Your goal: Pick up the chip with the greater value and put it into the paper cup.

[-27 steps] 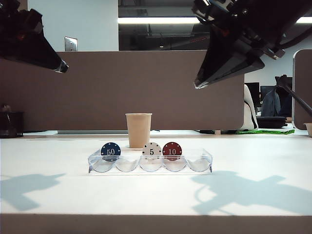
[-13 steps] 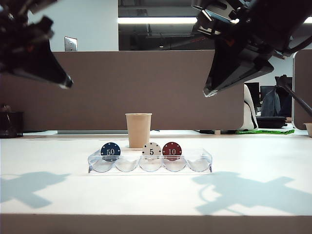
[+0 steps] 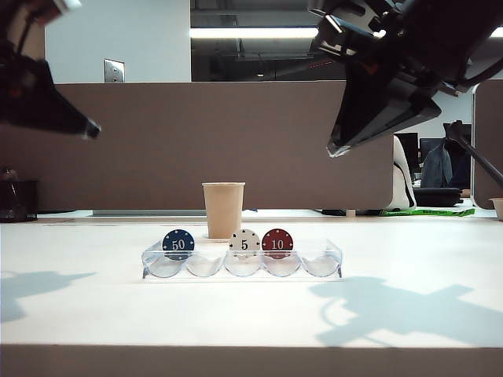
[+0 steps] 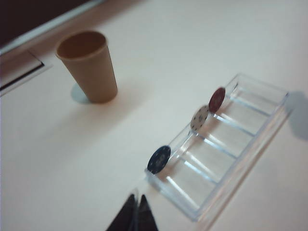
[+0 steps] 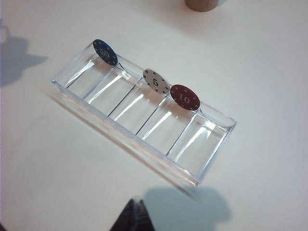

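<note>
Bright overhead strip light at the far ceiling, soft arm shadows on the white table [image 3: 251,314], glare streaks on the clear tray [image 5: 144,115], left wrist view slightly blurred, arms dark silhouettes

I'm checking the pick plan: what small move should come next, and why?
Probably lower the left gripper toward the blue 50 chip and open it. It hangs shut, high at the left, nearest that chip, which stands in the tray's leftmost slot. The right gripper, also shut, hangs high on the right.
</note>
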Controlling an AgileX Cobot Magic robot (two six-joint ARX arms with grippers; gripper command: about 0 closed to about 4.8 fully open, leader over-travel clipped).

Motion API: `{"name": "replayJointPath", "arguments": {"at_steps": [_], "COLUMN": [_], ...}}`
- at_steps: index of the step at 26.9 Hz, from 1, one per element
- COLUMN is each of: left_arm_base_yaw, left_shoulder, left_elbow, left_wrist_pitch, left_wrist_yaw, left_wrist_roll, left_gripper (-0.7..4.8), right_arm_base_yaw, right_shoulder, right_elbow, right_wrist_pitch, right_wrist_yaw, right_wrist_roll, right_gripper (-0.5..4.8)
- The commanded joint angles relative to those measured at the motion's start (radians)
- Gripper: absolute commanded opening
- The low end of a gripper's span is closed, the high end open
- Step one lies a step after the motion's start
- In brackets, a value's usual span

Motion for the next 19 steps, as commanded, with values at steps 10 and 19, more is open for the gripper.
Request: {"name": "replayJointPath", "arguments": {"at_steps": [10, 19], "left_arm_base_yaw": [0.079, 0.04], "left_shoulder": [0.262, 0.401], "left_elbow": [0.278, 0.351], "left_wrist_pitch": [-0.192, -0.216], "left_wrist_yaw": [0.376, 0.373], "left_wrist_roll": [0.187, 0.32], "left_gripper": [0.32, 2.37], "right_arm_base_yaw": [0.001, 0.002], "right_shoulder": [-0.004, -0.003], "right_elbow": [0.005, 0.004], "right_wrist_pitch": [0.01, 0.01], "right_wrist_yaw": [-0.017, -0.017], "right_wrist_roll": [-0.001, -0.001], "right_gripper": [-0.05, -0.05]}}
